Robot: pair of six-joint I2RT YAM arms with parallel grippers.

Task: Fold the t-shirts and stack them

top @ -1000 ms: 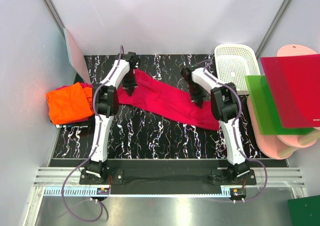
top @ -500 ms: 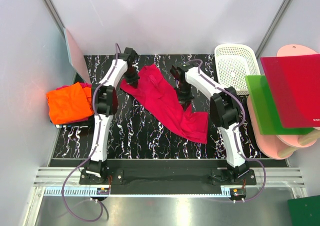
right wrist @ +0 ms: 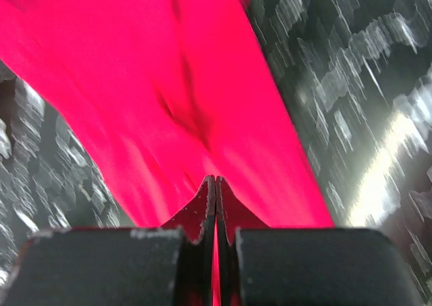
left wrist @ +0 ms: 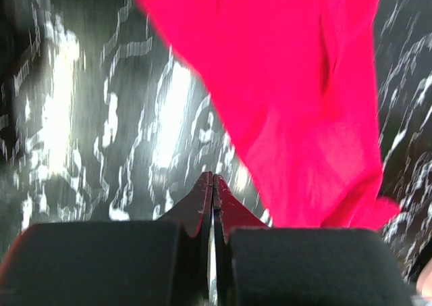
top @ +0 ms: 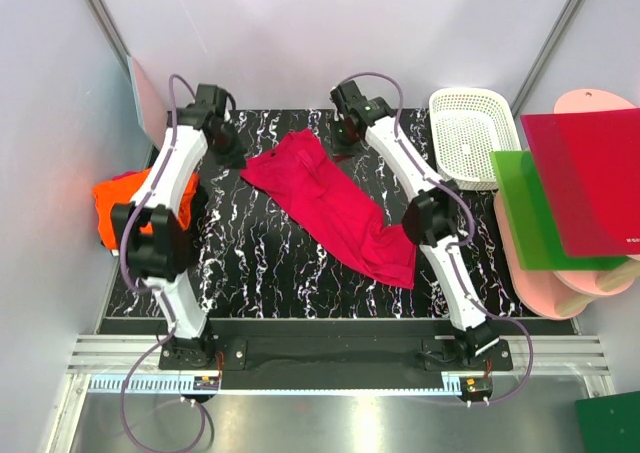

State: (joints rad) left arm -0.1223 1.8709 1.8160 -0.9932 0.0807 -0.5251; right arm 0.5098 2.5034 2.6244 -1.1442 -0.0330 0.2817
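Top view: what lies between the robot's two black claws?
The upper end of the crimson-pink cloth t-shirt lies between the left gripper and the right gripper, seen in the top external view.

Orange t-shirt [top: 108, 209] is half hidden behind the left arm [top: 175, 168]; wrist views are blurry, red t-shirt [left wrist: 290, 83] cropped up top.

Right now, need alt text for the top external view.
A crimson-pink t-shirt lies rumpled in a diagonal strip across a black marbled table, with the left pincer and right pincer on either side of its far end. An orange t-shirt sits at the left edge and a white basket at the far right.
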